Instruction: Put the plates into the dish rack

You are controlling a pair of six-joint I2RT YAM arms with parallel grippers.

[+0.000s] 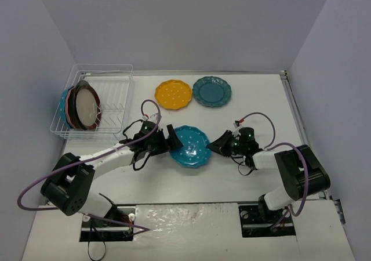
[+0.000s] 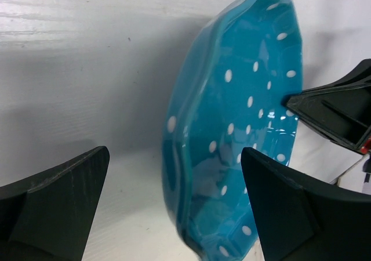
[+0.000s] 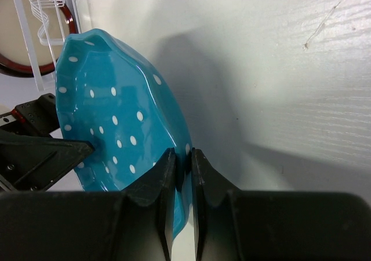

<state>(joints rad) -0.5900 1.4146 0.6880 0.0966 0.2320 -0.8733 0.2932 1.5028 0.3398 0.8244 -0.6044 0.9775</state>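
Observation:
A bright blue dotted plate [image 1: 191, 146] sits mid-table between both grippers. My right gripper [image 1: 213, 147] is shut on its right rim; the right wrist view shows the fingers pinching the edge [image 3: 182, 156] of the plate [image 3: 116, 116]. My left gripper [image 1: 172, 140] is open, its jaws standing on either side of the plate's left rim [image 2: 174, 156] without closing on the plate [image 2: 232, 127]. A yellow plate [image 1: 173, 94] and a dark teal plate [image 1: 212, 91] lie flat behind. The dish rack [image 1: 110, 75] at far left holds a blue, a pink and dark-rimmed cream plates [image 1: 87, 107] upright.
Grey walls close in the table on the left, back and right. The rack's white wires [image 3: 46, 17] and a dark-rimmed plate [image 3: 17, 40] show beyond the blue plate in the right wrist view. Purple cables loop from both arms.

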